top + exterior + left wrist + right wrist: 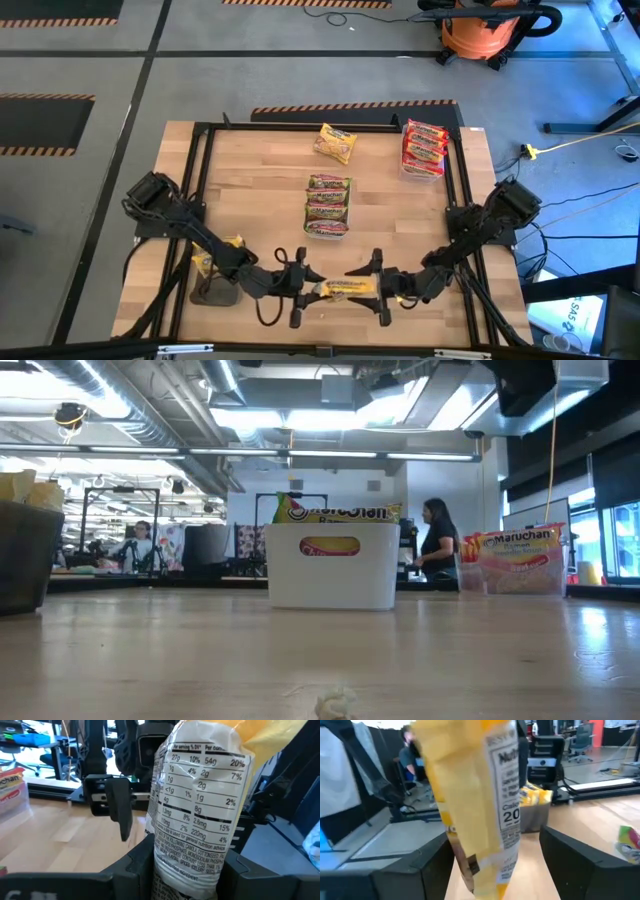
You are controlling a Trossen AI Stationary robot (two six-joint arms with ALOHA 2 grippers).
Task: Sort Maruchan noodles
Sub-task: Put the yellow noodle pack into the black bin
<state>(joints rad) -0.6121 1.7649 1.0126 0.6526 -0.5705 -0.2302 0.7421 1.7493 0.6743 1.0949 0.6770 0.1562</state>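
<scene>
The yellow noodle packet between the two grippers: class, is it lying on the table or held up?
Held up: the yellow packet sits clamped in the left gripper, with the right gripper open around its other end.

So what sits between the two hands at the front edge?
A yellow Maruchan noodle packet spans the gap between the left hand and right hand, clearest in the high view; the left hand grips it.

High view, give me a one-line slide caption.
Left hand passes a yellow noodle packet toward the open right hand near the table's front edge.
</scene>
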